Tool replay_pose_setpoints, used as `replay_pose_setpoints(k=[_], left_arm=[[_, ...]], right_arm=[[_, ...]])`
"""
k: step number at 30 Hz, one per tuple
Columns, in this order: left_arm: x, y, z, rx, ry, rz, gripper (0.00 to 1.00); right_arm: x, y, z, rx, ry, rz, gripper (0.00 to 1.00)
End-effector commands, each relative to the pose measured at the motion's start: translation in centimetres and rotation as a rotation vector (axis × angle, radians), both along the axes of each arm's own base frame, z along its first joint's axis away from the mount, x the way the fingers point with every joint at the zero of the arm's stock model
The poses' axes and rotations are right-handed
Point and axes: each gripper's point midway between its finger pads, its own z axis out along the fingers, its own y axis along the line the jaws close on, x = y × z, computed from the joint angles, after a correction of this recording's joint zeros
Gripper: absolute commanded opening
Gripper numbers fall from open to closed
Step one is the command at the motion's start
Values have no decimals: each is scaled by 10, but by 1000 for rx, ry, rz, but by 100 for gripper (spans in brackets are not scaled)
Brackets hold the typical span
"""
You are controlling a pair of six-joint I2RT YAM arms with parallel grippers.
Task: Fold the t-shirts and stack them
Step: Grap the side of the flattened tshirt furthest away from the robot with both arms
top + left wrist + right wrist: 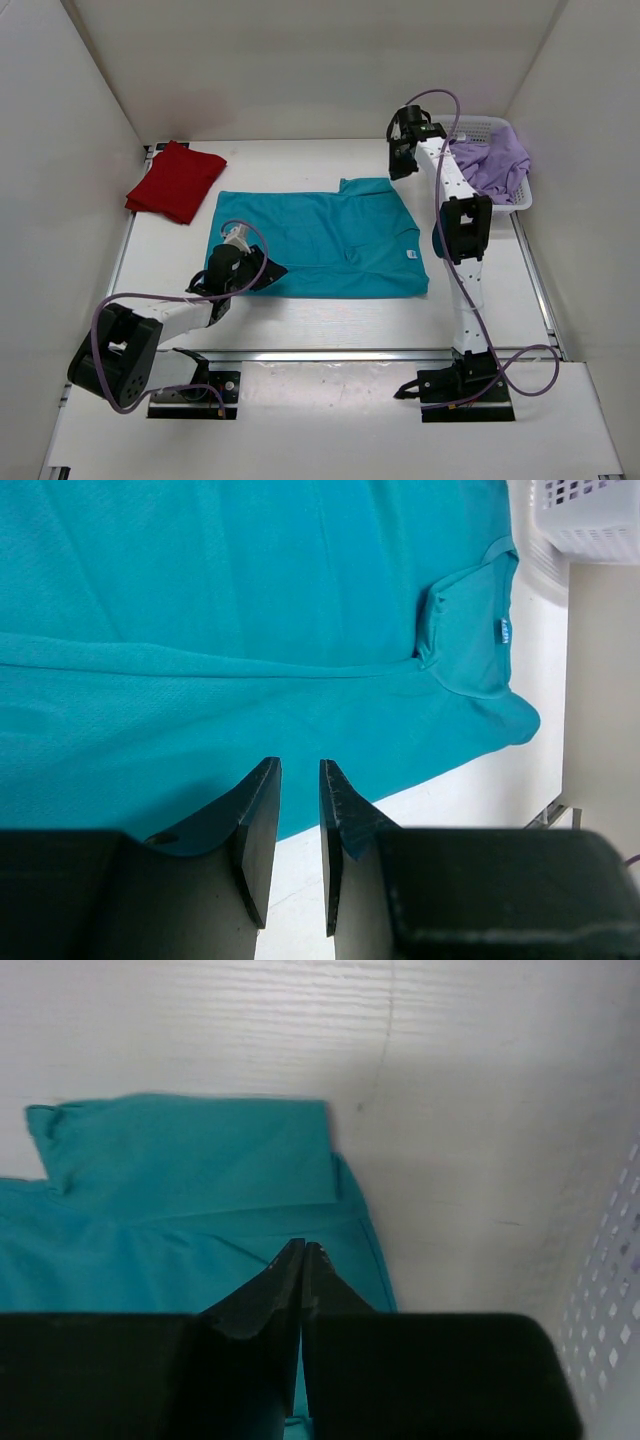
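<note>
Teal t-shirt [320,235] spread flat, left gripper [298,767] at hem

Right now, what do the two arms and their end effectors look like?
Both the left arm and right arm have white links with black joint housings on black base plates. A lavender cable loops along each. The left end effector and right end effector each have two flat, black, tapered fingers.
</note>
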Motion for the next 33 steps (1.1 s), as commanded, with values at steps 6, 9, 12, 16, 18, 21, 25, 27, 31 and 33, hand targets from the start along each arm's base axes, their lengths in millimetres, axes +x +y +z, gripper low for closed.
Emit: replay_pose_setpoints(k=[6,9,12,16,18,21,25,27,31,33], left_arm=[[12,-4,20,-48,-44,0,35],[8,-32,23,-26,-44,-81,34],[-5,-74,18,8,-38,-200,35],[-17,-128,17,-26,-18,-334,33],[-17,-144,9,-19,-7,-356,32],[-19,-164,4,-22,-2,-389,33],[-16,-174,-13,-2,24,-417,32],[-21,-171,-30,24,63,-415,33],[-38,-146,-69,31,175,-399,31],[-51,-133,-80,29,219,-394,31]], right_arm=[[15,4,40,76,-115,31,34],[26,1,16,101,-96,31,34],[27,-2,-3,136,-58,8,33],[33,5,-15,132,-68,19,38],[34,-2,-19,135,-61,2,38],[32,-1,-33,153,-32,6,34],[29,3,-41,151,-14,23,25],[30,10,-46,184,-12,50,18],[27,25,-33,168,-26,93,0],[16,33,-17,114,-25,100,0]])
